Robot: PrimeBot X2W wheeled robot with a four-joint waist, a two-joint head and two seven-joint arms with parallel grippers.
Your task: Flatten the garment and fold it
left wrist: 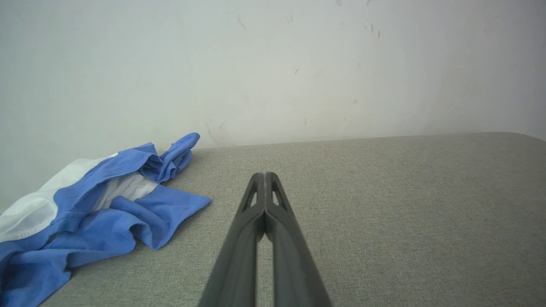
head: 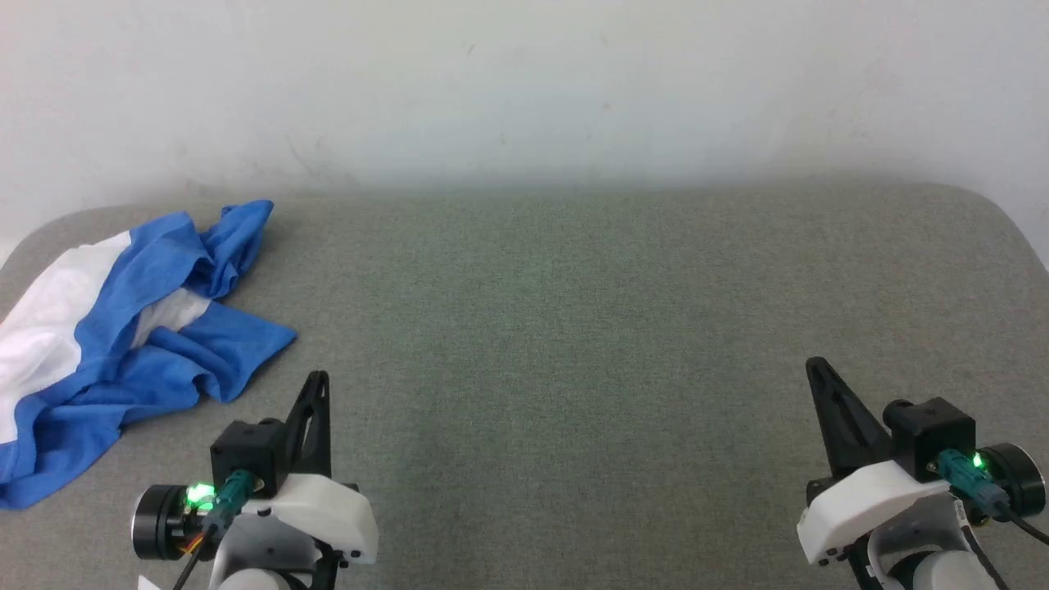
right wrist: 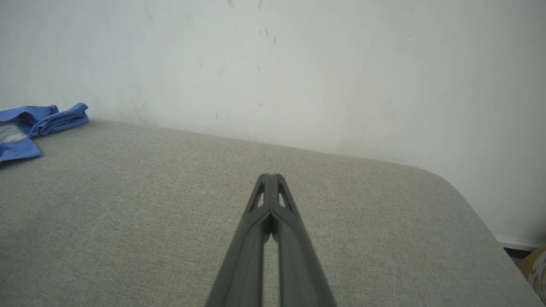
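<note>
The garment (head: 123, 344) lies crumpled at the far left of the grey padded table (head: 557, 328), white body and bright blue sleeves bunched together, its left part running past the view's edge. In the left wrist view the garment (left wrist: 98, 213) sits left of my fingers; in the right wrist view only a blue corner of the garment (right wrist: 30, 128) shows at far left. My left gripper (head: 318, 378) hovers just right of the cloth, shut and empty, with its tips (left wrist: 265, 175) pressed together. My right gripper (head: 815, 365) is far to the right, shut and empty (right wrist: 269, 175).
A pale wall (head: 524, 82) rises directly behind the table. The table's rounded right corner (right wrist: 469, 196) drops off to the floor, where a yellowish object (right wrist: 535, 268) shows. Bare grey surface spans between the two grippers.
</note>
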